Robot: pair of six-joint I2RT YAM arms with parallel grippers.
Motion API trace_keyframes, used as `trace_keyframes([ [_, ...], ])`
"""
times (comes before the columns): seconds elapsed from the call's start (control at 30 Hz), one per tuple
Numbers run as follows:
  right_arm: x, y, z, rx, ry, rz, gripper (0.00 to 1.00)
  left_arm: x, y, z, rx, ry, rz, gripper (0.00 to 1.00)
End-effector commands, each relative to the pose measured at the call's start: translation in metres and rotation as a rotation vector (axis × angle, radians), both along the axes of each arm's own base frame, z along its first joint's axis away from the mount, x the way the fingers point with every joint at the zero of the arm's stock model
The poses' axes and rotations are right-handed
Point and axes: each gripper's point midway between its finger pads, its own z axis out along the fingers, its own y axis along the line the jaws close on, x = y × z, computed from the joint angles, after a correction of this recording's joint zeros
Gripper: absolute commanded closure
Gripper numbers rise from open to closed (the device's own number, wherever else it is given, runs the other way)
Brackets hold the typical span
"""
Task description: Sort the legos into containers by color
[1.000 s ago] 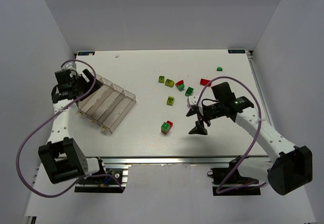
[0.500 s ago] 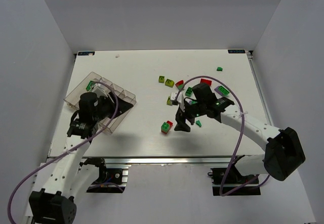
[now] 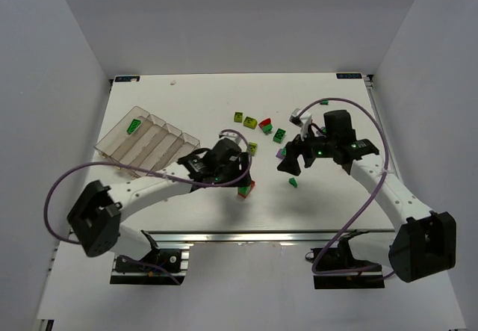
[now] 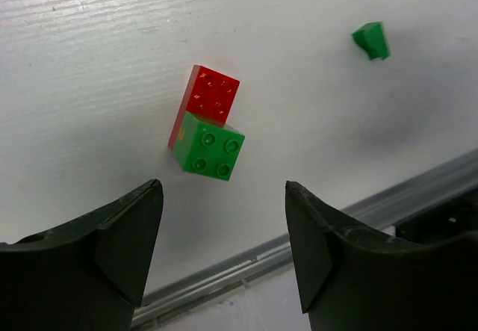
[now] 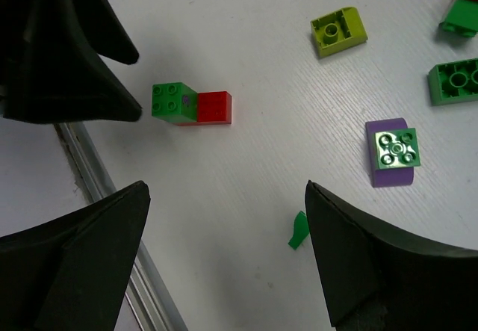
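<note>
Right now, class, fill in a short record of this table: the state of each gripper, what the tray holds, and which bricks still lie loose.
Left gripper: open, empty, aimed at a green brick that touches a red brick
Right gripper: open, empty
Tray: one lone green brick, in an end compartment
Loose by the right gripper: purple brick with a green top, small green piece, yellow-green brick
Sorting: mostly not yet done

white table [image 3: 202, 103], plain grey walls [image 3: 239, 17]
</note>
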Motion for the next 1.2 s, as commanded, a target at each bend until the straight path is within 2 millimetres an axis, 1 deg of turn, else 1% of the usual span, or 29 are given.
trace_keyframes([
  [0.0,-0.013,-0.005,0.023,0.063,-0.015,0.025,0.11,0.018,0.002,0.008,0.153,-0.102,0.013,0.24],
  [0.03,-0.015,-0.008,0.028,0.066,-0.037,0.022,0.11,0.021,-0.001,0.007,0.173,-0.11,0.007,0.24],
  [0.07,-0.015,-0.011,0.027,0.064,-0.043,0.014,0.11,0.022,-0.004,-0.005,0.22,-0.097,-0.01,0.24],
  [0.1,-0.017,-0.013,0.027,0.065,-0.047,0.009,0.11,0.024,-0.006,-0.007,0.248,-0.107,-0.033,0.23],
  [0.13,-0.017,-0.015,0.027,0.065,-0.049,0.003,0.1,0.03,-0.014,0.0,0.248,-0.126,-0.041,0.23],
  [0.17,-0.016,-0.017,0.027,0.065,-0.048,-0.005,0.11,0.028,-0.015,-0.004,0.282,-0.118,-0.061,0.23],
  [0.2,-0.016,-0.018,0.026,0.065,-0.048,-0.009,0.11,0.03,-0.017,-0.013,0.321,-0.114,-0.08,0.24],
  [0.23,-0.016,-0.019,0.026,0.064,-0.045,-0.014,0.11,0.033,-0.023,-0.008,0.323,-0.123,-0.087,0.24],
  [0.27,-0.014,-0.021,0.027,0.064,-0.048,-0.023,0.11,0.031,-0.025,-0.011,0.341,-0.118,-0.102,0.24],
  [0.3,-0.012,-0.022,0.027,0.064,-0.048,-0.028,0.11,0.031,-0.025,-0.019,0.371,-0.11,-0.109,0.25],
  [0.37,-0.008,-0.024,0.029,0.065,-0.05,-0.037,0.11,0.029,-0.026,-0.021,0.397,-0.101,-0.121,0.26],
  [0.4,-0.006,-0.024,0.03,0.066,-0.052,-0.04,0.11,0.027,-0.025,-0.026,0.414,-0.091,-0.124,0.26],
  [0.7,0.002,-0.026,0.031,0.071,-0.036,-0.053,0.11,0.02,-0.024,-0.033,0.453,-0.065,-0.129,0.28],
  [0.8,0.003,-0.027,0.03,0.071,-0.035,-0.056,0.11,0.018,-0.025,-0.039,0.455,-0.053,-0.134,0.31],
  [0.83,0.003,-0.027,0.03,0.071,-0.036,-0.056,0.11,0.018,-0.024,-0.04,0.458,-0.049,-0.136,0.32],
  [0.87,0.004,-0.027,0.03,0.071,-0.036,-0.058,0.11,0.017,-0.024,-0.042,0.461,-0.043,-0.138,0.36],
  [0.93,0.004,-0.028,0.031,0.07,-0.038,-0.059,0.11,0.016,-0.025,-0.044,0.46,-0.038,-0.142,0.38],
  [0.97,0.003,-0.028,0.031,0.071,-0.038,-0.058,0.1,0.016,-0.026,-0.043,0.457,-0.038,-0.145,0.44],
  [1.1,0.002,-0.028,0.031,0.074,-0.039,-0.06,0.1,0.015,-0.028,-0.042,0.449,-0.033,-0.153,0.6],
  [1.17,0.001,-0.028,0.031,0.075,-0.039,-0.059,0.11,0.013,-0.029,-0.043,0.442,-0.027,-0.162,0.64],
])
